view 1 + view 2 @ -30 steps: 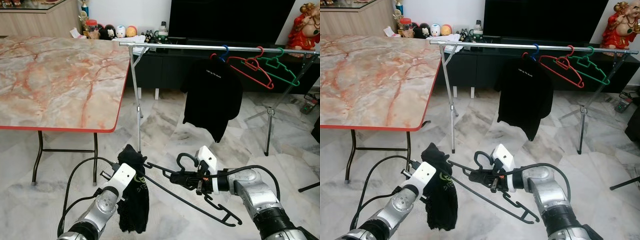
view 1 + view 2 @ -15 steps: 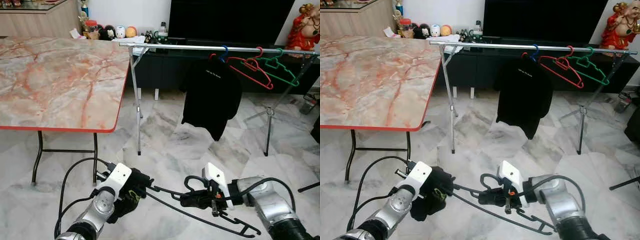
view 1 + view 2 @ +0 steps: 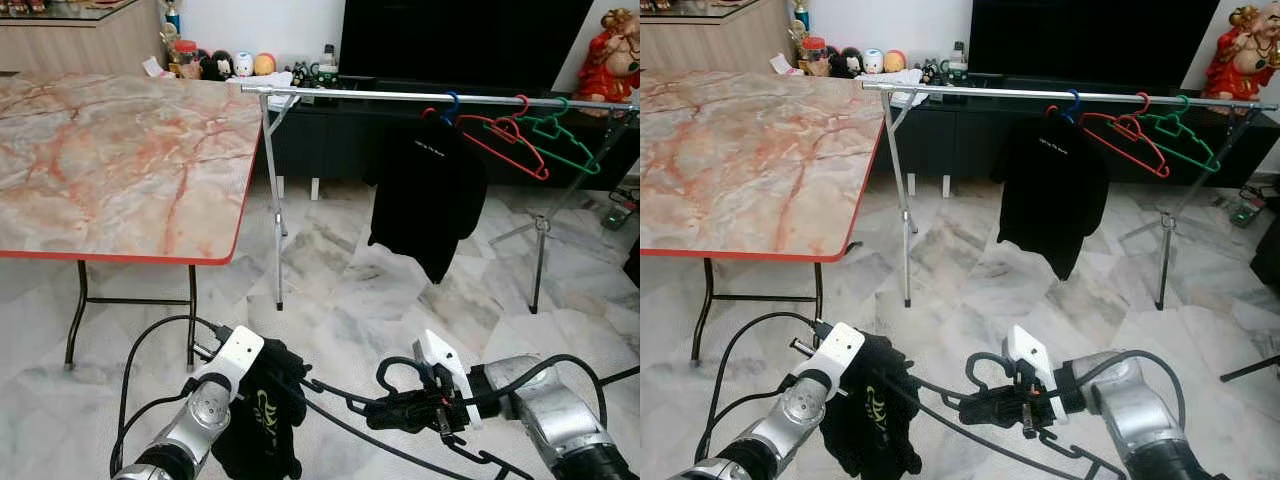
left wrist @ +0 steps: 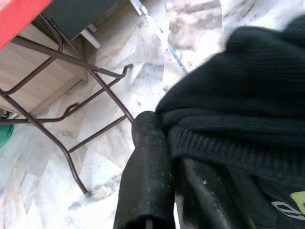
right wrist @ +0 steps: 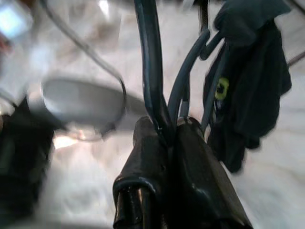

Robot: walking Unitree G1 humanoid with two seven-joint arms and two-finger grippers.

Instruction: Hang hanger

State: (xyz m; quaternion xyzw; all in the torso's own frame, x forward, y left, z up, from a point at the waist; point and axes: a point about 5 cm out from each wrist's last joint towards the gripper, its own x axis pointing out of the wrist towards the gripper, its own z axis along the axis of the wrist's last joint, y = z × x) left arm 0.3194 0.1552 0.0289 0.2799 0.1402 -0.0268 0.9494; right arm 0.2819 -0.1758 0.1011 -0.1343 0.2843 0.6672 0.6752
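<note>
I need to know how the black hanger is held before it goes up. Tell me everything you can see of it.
The black hanger is thin, looks plastic, and lies low and near-horizontal above the floor. The right pincer is shut on its neck below the hook. A dark garment bunches on its left end, where the left pincer grips.

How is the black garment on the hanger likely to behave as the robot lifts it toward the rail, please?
Probably floppy: the black garment hangs bunched below the left gripper. It likely could slide along the black hanger, which the right gripper grips near the hook. It looks light, sagging like the shirt on the rail.
</note>
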